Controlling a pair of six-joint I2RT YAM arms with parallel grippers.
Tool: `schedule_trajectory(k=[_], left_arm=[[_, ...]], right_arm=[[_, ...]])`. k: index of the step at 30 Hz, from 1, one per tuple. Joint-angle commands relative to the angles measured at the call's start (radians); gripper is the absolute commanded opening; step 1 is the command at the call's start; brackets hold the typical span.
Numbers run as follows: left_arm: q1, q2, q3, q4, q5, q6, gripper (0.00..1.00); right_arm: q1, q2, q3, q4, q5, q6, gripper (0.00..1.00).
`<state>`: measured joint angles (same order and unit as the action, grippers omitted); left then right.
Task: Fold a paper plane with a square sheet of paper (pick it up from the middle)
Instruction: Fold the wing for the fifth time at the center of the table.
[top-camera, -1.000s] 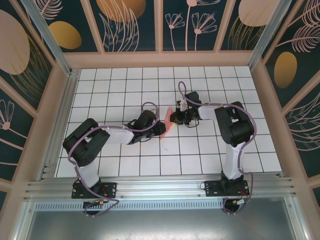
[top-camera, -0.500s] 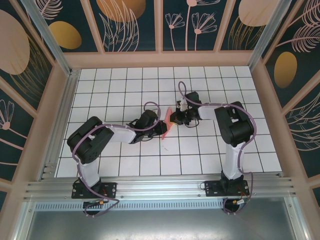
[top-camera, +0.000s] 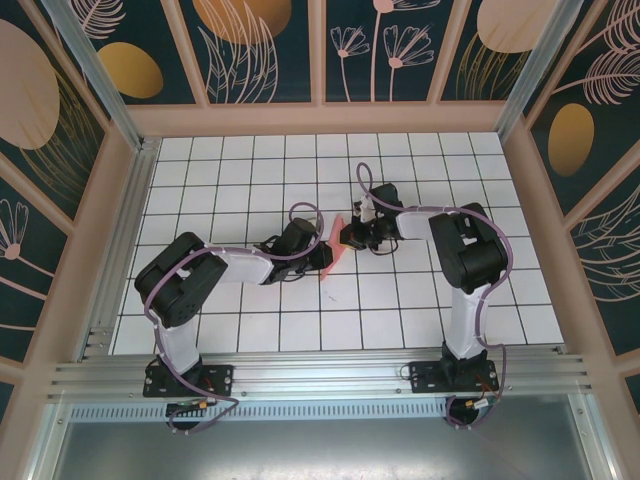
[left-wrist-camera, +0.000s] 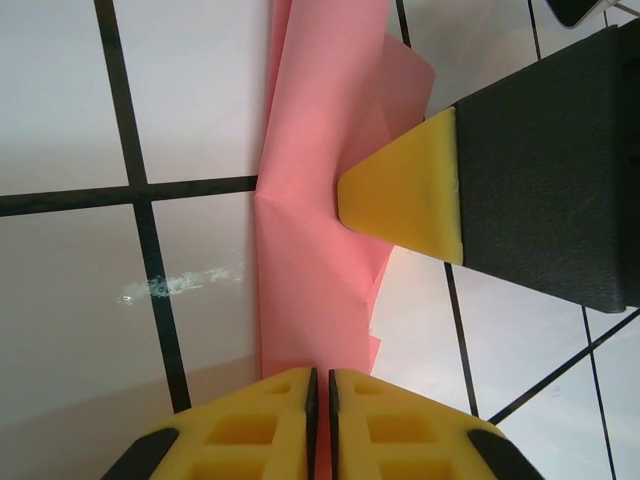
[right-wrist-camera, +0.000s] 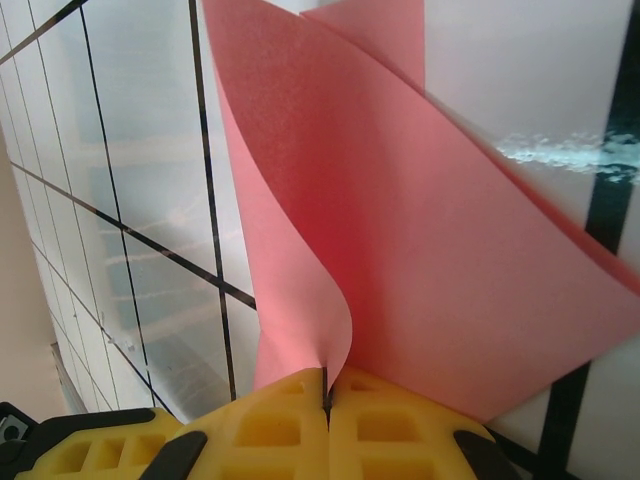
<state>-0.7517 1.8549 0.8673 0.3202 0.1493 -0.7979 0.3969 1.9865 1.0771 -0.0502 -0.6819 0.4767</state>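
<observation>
We held the sheet of paper (top-camera: 337, 243) between our two arms over the middle of the tiled table (top-camera: 420, 300). It was already doubled into loose creased layers, but was no dart yet. Our left gripper (left-wrist-camera: 320, 385) was pinched together on one end and our right gripper (right-wrist-camera: 327, 385) was clamped on another edge. We judged the nose and wing folds remained.

1. Floor: glossy white square tiles (top-camera: 250, 180) with dark grout lines and soft reflections.
2. Faint whitish scuff (left-wrist-camera: 185, 285) running across a grout line.
3. Walls: dark teal panels (top-camera: 400, 70) printed with pale flower outlines and ochre ovals.
4. Pinkish-beige frame bars (top-camera: 317, 50) divide the panels and border the floor.
5. Aluminium rails (top-camera: 320, 372) along the near edge; another rail (top-camera: 122, 240) runs up the left side.
6. Grey metal sheet (top-camera: 320, 450) below the rails.
7. Light even and diffuse.
</observation>
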Motion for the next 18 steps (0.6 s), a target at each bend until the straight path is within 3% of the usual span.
schedule_trajectory(k=[1,18], left_arm=[[0.007,-0.040,0.036,0.007,0.007,-0.004,0.17],[0.007,0.034,0.081,-0.033,0.014,0.018,0.17]], right_arm=[[0.000,0.036,-0.002,0.000,-0.011,-0.012,0.04],[0.001,0.037,0.000,0.004,-0.023,-0.007,0.04]])
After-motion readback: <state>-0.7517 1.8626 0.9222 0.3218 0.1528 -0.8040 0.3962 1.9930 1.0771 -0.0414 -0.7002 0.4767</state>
